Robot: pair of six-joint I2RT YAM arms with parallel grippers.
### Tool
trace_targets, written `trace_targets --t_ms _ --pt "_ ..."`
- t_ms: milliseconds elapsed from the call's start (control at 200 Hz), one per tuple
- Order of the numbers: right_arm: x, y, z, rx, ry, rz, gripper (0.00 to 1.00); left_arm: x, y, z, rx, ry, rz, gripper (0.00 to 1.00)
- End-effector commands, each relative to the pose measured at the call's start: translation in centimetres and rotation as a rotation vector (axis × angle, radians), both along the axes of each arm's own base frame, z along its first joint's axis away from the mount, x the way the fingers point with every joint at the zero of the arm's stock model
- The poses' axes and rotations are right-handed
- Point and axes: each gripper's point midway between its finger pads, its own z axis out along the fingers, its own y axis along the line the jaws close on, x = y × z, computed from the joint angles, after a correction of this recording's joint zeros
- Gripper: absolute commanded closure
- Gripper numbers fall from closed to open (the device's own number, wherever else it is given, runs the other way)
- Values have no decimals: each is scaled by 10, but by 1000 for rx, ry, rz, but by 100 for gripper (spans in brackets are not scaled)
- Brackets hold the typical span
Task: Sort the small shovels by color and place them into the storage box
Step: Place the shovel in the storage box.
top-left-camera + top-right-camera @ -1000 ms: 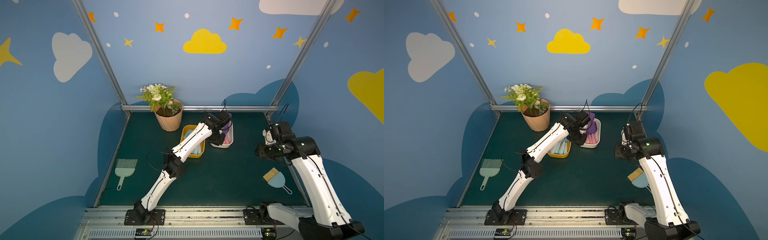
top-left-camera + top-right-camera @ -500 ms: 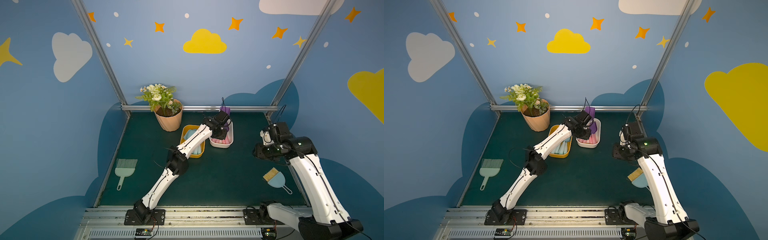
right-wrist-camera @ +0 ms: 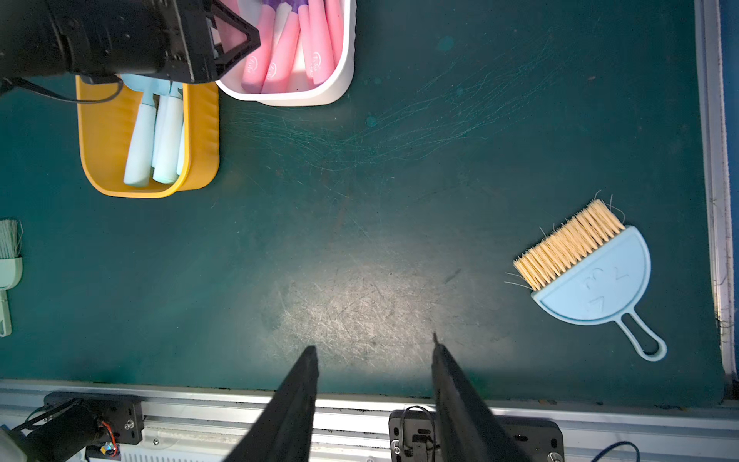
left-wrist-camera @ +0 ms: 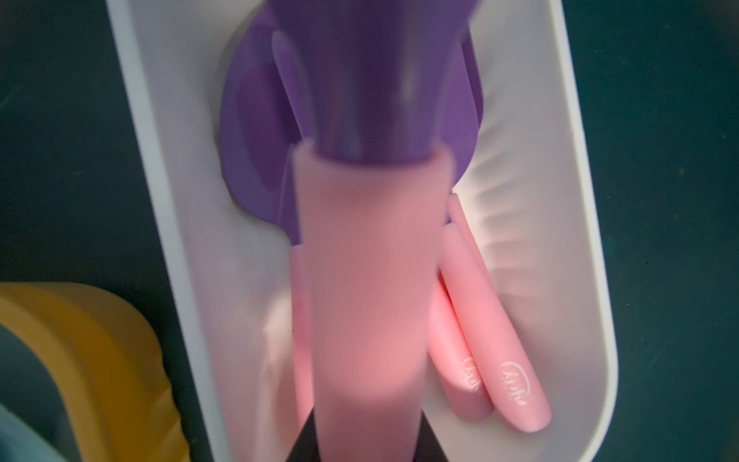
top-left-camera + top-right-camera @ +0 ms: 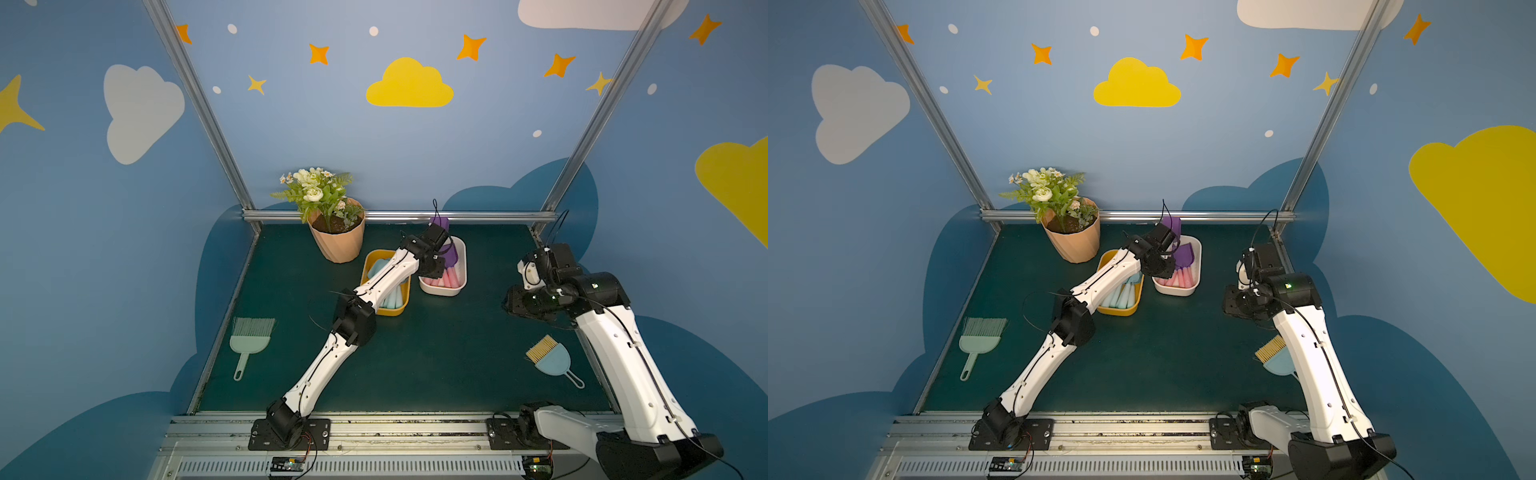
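We see a purple shovel (image 4: 372, 280) with a pink handle clamped in the left claw (image 5: 441, 243), which is closed tight on the handle. The shovel is over the white box (image 5: 440, 291), with its purple blade toward the box's far end. In both top views the blade tip shows past the claw, near the back rail. The wrist view is blurred, so we cannot tell whether the shovel touches the box or the ones under it.

Inside the white box lie other purple shovels (image 3: 288, 52), pink handles side by side toward the near end. Just beside it, on the left arm's side, stands the yellow box (image 3: 200, 140). It holds the light blue shovels (image 3: 140, 148), their pale handles also pointing to the near end. The left arm reaches across this yellow box.

The right claw (image 3: 374, 346) is well apart from both boxes, above the green mat (image 5: 436, 353) near its right edge. Its jaws are partly spread and hold nothing.

A blue brush (image 3: 592, 280) with tan bristles lies on the mat near the right arm. A mint-green brush (image 5: 249, 336) lies by the left edge. A flower pot (image 5: 336, 241) stands at the back, near the yellow box.
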Motion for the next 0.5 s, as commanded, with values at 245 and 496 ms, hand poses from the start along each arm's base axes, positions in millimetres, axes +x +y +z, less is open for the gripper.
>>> trace_targets --t_ms 245,496 --pt "1 -1 -5 -10 6 5 52 -20 -5 -21 16 83 -26 96" --pt "-2 -2 -8 -8 10 4 52 -26 -3 -29 25 118 -21 93"
